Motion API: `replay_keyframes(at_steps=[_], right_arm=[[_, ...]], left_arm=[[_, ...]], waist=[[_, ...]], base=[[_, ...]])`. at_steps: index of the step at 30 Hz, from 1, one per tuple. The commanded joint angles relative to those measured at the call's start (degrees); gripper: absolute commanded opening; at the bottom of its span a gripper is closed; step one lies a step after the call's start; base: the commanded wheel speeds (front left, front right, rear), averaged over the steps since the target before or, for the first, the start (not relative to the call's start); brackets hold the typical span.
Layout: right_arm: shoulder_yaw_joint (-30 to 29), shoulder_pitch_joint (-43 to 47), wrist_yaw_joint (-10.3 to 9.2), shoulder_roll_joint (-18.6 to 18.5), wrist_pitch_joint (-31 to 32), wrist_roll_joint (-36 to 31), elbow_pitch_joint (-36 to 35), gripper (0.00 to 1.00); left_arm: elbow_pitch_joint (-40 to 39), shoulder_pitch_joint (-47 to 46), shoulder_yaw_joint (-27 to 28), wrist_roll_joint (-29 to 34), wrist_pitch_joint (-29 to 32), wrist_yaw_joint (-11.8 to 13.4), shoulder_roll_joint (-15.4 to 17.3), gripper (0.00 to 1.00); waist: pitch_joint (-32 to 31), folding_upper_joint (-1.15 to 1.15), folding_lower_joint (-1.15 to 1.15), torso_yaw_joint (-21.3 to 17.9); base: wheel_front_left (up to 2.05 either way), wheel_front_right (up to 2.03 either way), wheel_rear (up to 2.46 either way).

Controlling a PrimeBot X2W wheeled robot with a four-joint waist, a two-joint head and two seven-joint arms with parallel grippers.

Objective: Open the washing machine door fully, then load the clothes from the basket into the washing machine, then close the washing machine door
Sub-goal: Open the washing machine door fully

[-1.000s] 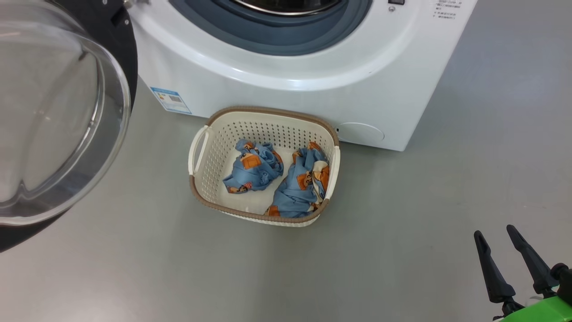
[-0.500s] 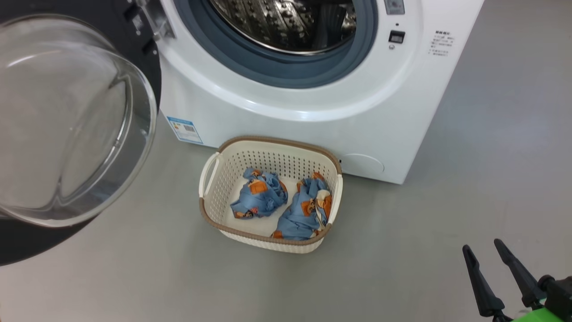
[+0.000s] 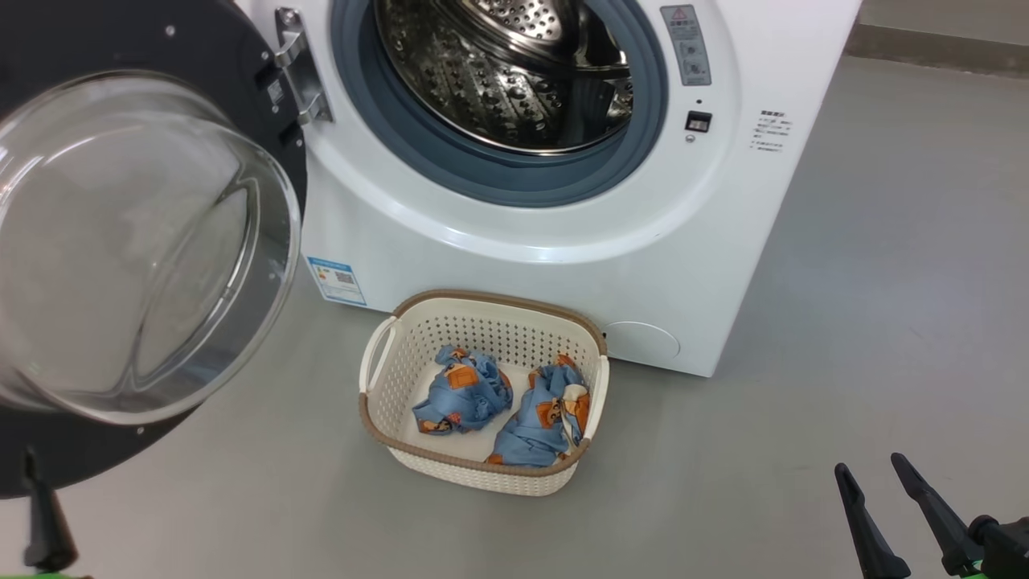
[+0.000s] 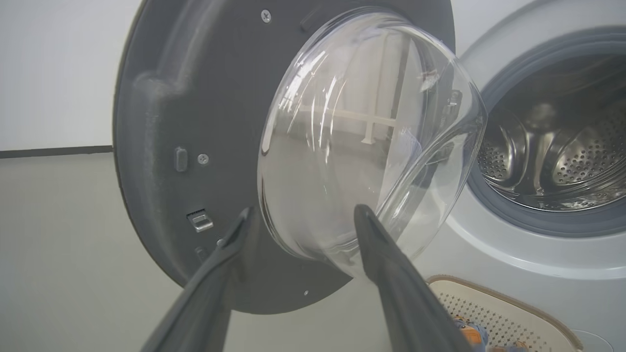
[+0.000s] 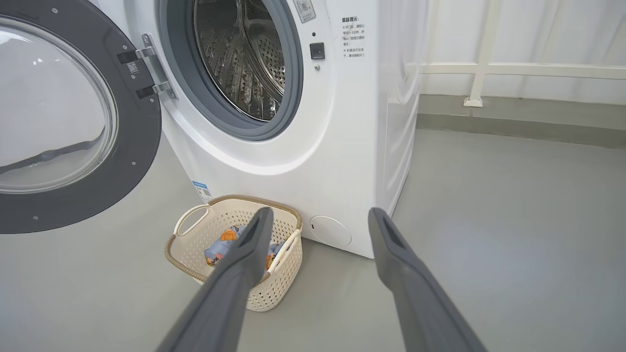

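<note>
The head view cuts off the washing machine door (image 3: 137, 241) at the left and top edges, so its black rim is not whole there. Its clear glass bowl bulges toward the camera. The door stands swung wide open at the left of the washing machine (image 3: 522, 273), on a metal hinge (image 3: 299, 72). The top of the machine is also out of frame, and with it the upper part of the steel drum (image 3: 498, 72). The print on the blue label sticker (image 3: 338, 280) is too small to read.

The left gripper (image 4: 302, 215) has its two fingers spread wide, with nothing between them. The glass bowl is seen behind them, and I cannot tell if a tip touches it. In the head view one finger of it stands in the lower left corner, under the door rim.

The right gripper (image 5: 320, 214) is also spread wide and empty, over bare floor (image 3: 804, 362) well to the right of the basket (image 3: 498, 299). In its own view, its left finger hides part of the basket.

The basket sits on the floor just in front of the machine, below the opening. The clothes (image 3: 465, 398) lie inside it as two crumpled pieces, side by side.

The floor is smooth and grey. A pale wall (image 4: 49, 73) is behind the door, and a white railing (image 5: 489, 68) runs at the right of the machine.
</note>
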Motion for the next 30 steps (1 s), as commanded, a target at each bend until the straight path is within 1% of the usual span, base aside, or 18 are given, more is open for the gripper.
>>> replay_keyframes(at_steps=[1,6,12,15,16,21,30], right_arm=[[0.9,-0.1,0.17,-1.2,-0.7,0.0,-1.2,1.0],[0.4,-0.3,0.17,-1.1,-0.7,-0.1,-1.4,1.0],[0.1,-1.0,0.17,-0.9,-0.7,-0.1,-1.6,1.0],[-0.2,-1.2,0.17,-0.7,-0.7,-0.3,-1.8,1.0],[-0.2,-1.2,0.17,-0.7,-0.7,-0.3,-1.8,1.0],[-1.0,-1.6,0.17,-0.5,-0.7,-0.1,-1.7,1.0],[-2.1,-2.0,0.17,0.2,-0.7,-0.2,-1.7,1.0]], left_arm=[[-3.0,0.6,-0.6,-0.4,-0.3,-0.1,1.2,1.0],[-6.4,3.6,-6.6,-1.2,-0.3,-0.1,0.1,1.0],[-7.6,4.7,-11.6,-2.9,-0.3,-0.1,-0.2,1.0],[-7.8,4.7,-13.2,-3.6,-0.3,-0.1,0.0,1.0],[-7.8,4.7,-13.2,-3.6,-0.3,-0.1,0.0,1.0],[-8.1,4.8,-16.5,-4.5,-0.3,-0.1,0.5,1.0],[-8.9,4.3,-21.0,-6.3,-0.3,-0.1,1.0,1.0]], waist=[[-0.3,0.0,0.0,-1.0],[0.0,0.0,0.0,-3.2],[0.9,0.0,0.0,-7.2],[1.2,0.0,0.0,-9.4],[1.2,0.0,0.0,-9.4],[1.9,0.0,0.0,-12.7],[2.8,0.0,0.0,-17.4]], base=[[0.0,0.0,0.0],[0.0,0.0,0.0],[0.0,0.0,0.0],[0.0,0.0,0.0],[0.0,0.0,0.0],[0.0,0.0,0.0],[0.0,0.0,0.0]])
